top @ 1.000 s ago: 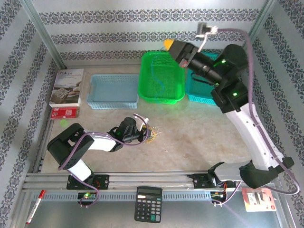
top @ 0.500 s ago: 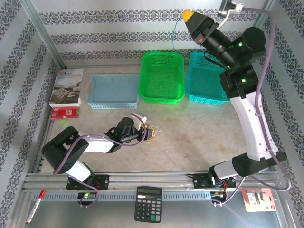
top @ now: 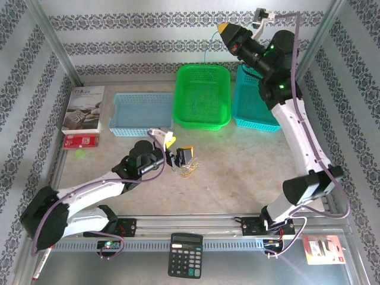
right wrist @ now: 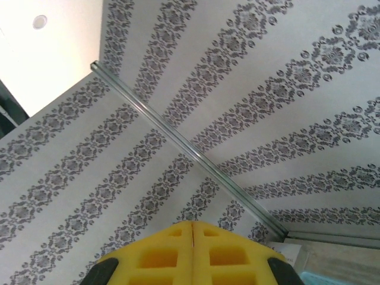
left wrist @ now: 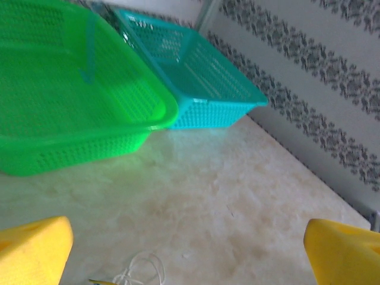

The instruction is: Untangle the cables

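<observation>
Bright, even light with faint shadows; the left wrist view looks soft and hazy.

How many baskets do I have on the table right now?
3. Along the far side: light blue basket at left, green basket in the middle, teal basket at right, partly behind the right arm.

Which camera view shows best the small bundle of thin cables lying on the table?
Top external: the bundle of cables is mostly in sight from above. The left wrist view shows one white loop of it at its bottom edge.
</observation>
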Tool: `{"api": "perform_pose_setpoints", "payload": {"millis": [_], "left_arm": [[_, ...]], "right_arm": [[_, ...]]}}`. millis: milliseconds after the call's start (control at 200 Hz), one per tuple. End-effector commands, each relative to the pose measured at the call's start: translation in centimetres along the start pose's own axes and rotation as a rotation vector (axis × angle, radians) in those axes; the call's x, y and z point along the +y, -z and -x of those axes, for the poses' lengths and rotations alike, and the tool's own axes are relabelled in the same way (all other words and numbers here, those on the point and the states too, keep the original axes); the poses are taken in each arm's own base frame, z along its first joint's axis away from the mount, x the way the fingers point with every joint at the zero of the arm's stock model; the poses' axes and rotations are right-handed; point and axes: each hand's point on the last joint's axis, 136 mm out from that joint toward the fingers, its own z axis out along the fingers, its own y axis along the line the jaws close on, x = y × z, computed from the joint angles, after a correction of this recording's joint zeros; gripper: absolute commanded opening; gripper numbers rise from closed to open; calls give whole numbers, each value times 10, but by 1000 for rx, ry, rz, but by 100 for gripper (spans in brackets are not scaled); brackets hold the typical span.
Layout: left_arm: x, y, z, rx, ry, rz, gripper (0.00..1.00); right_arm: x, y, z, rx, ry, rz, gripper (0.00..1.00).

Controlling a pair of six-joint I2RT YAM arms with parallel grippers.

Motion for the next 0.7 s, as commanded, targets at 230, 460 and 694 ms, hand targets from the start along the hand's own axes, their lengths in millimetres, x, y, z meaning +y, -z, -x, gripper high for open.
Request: {"api": "perform_pose_setpoints", "payload": {"millis": [230,460,694], "left_arm": [[18,39,42,-87,4,191,100],[29,45,48,-106,18,249,100],[34,45,54,-100,8,280,100]], "right_arm": [[-40,-48,8,33,-22,43,0],[-113,-76,-8,86,-40,-42,0],[-229,-89,-66,176,-36,-235,0]]}}
